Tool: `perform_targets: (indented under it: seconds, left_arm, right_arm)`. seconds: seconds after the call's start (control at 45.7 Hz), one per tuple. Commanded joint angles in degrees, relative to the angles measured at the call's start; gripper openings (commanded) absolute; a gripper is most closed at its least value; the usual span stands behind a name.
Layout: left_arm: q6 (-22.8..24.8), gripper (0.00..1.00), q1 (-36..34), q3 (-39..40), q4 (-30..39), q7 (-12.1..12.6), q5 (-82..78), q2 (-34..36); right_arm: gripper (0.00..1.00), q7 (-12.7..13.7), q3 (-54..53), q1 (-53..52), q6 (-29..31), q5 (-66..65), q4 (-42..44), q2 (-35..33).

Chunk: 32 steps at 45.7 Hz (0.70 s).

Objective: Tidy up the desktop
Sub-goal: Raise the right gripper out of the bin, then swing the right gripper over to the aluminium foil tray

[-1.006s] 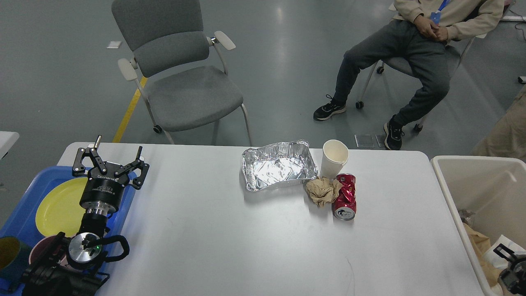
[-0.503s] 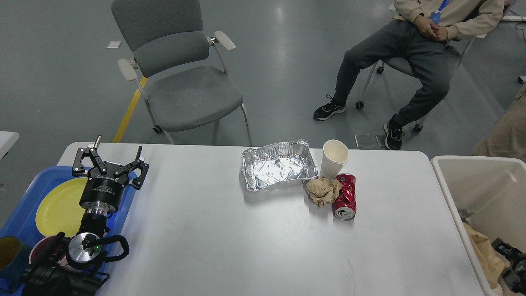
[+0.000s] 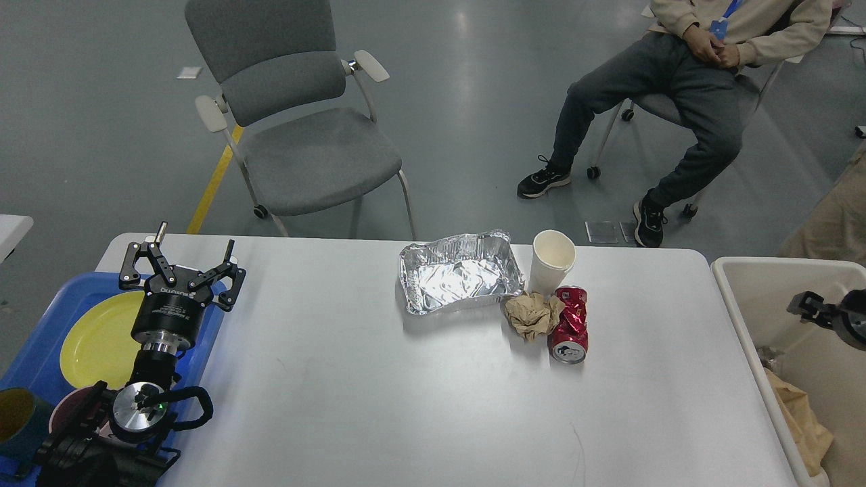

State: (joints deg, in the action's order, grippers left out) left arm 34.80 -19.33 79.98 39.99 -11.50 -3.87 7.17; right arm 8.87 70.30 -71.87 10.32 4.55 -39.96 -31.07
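The white desktop [image 3: 352, 379] carries a crumpled foil tray [image 3: 460, 274], a white paper cup [image 3: 551, 260], a ball of brown paper [image 3: 531, 314] and a dented red can [image 3: 570, 323] lying on its side, all grouped at the back middle. My left gripper [image 3: 195, 242] is open and holds nothing, standing at the table's left edge over the blue tray, far from that group. My right gripper [image 3: 806, 306] shows only as a small dark tip at the right edge, above the cream bin; its fingers cannot be told apart.
A blue tray [image 3: 40, 352] at the left holds a yellow plate [image 3: 95, 338] and cups. The cream bin [image 3: 751, 318] at the right has brown paper [image 3: 802, 423] inside. A grey chair [image 3: 304, 135] and a seated person [image 3: 676, 101] are behind the table.
My right arm has risen from low inside the bin to higher up over it. The left arm and the things on the desktop have not moved.
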Motion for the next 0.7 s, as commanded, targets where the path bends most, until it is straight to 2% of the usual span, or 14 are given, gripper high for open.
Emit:
perform_targets:
  seconds: [0.0,0.131,0.328,0.393,0.503,0.678]
  left_arm:
    - [0.0,0.96,0.1,0.0,0.0,0.0,0.0,0.0]
    - [0.0,0.96,0.1,0.0,0.0,0.1,0.0,0.0]
    - [0.0,0.96,0.1,0.0,0.0,0.0,0.0,0.0]
    - [0.0,0.96,0.1,0.0,0.0,0.0,0.0,0.0]
    - [0.0,0.96,0.1,0.0,0.0,0.0,0.0,0.0]
    - [0.0,0.96,0.1,0.0,0.0,0.0,0.0,0.0]
  right_arm:
    - [1.0,0.0,6.6,-16.3,4.3,0.0,-12.8,1.4]
    - [1.0,0.0,11.7,-31.3,11.5,0.0,-23.0,6.8]
    - [1.0,0.0,11.9,-46.4,30.7,0.2,-29.3,14.8]
    - [1.0,0.0,10.5,-50.7,35.0,0.2,-32.0,16.3]
    - [1.0,0.0,6.9,-57.1,38.7,0.2,-38.4,18.2]
    - [1.0,0.0,-1.9,-67.3,37.7,0.2,-51.8,18.9]
